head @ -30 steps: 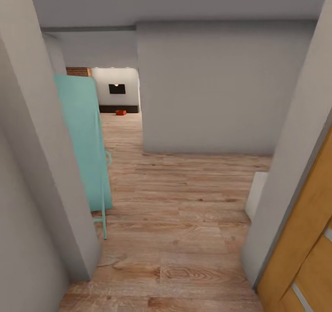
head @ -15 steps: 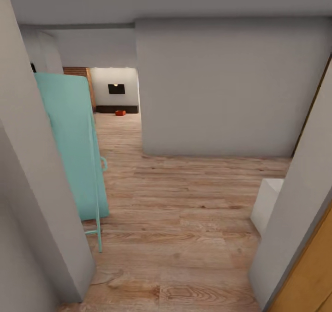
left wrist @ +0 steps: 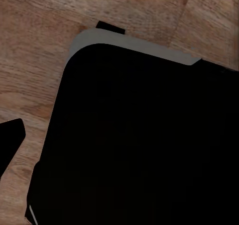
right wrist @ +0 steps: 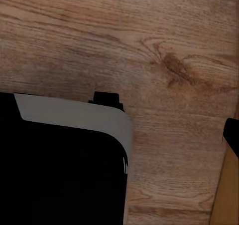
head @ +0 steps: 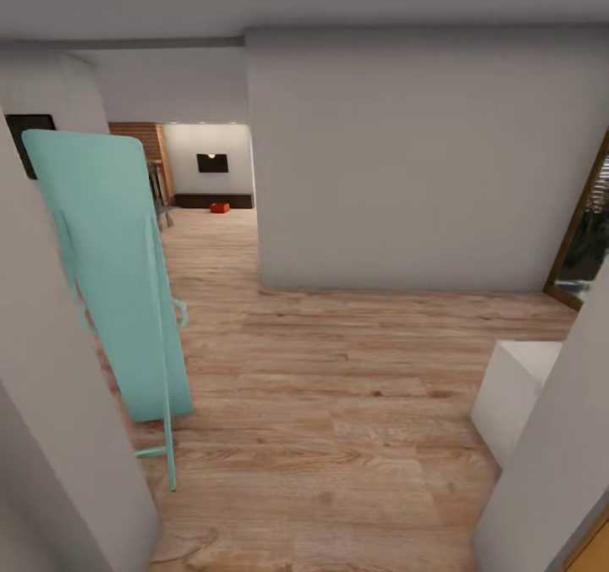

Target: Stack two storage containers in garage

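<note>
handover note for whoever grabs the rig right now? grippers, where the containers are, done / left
Grippers: neither can be read; both wrist views look down at wood plank floor past the robot's dark base. No sign of a load.
Containers: one orange-red storage container sits on the floor far down the hallway, below the black wall TV. The second is not seen.
Done: nothing moved yet, by the look of it.
Left: drive past the teal panel, fetch both, carry to garage, stack.
</note>
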You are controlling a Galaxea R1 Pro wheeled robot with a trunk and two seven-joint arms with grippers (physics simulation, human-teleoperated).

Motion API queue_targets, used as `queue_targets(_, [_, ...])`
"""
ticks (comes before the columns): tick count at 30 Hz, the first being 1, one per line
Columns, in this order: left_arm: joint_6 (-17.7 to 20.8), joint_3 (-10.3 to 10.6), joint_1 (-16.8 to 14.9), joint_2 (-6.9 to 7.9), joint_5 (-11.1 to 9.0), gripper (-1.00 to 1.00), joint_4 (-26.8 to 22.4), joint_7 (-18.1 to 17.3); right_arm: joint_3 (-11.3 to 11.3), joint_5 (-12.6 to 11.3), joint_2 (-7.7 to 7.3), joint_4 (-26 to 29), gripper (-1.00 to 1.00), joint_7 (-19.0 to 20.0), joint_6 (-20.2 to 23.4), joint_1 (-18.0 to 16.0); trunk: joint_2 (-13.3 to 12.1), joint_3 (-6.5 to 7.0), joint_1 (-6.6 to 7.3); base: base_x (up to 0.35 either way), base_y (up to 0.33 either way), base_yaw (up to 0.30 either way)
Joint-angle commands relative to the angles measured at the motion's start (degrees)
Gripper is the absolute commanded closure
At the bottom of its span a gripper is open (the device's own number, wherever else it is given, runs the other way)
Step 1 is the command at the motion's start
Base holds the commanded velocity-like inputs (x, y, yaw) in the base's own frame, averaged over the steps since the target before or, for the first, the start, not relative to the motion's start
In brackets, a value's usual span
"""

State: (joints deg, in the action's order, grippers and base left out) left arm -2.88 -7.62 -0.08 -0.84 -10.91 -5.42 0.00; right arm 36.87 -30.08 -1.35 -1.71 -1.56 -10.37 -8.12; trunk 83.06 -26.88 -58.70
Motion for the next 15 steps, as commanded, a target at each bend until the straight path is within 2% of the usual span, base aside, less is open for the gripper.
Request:
queue_targets(1, [-0.11,-0.38,-0.01,-0.04,-0.08,-1.00,-0.02,0.00,0.48,-0.42,0.03,-0.14,-1.00,-0.02,-0.26,-0.05,0.02,-0.05,-0.03,0.323,0.000,0.000])
queue_targets(15, [-0.12,-0.21,-0.01,-0.06,0.01,-1.00,0.06,0.00,0.48,-0.42,-0.55,-0.12,-1.00,-0.05,0.45,-0.05,0.02,-0.05,-0.03,0.323,0.000,0.000])
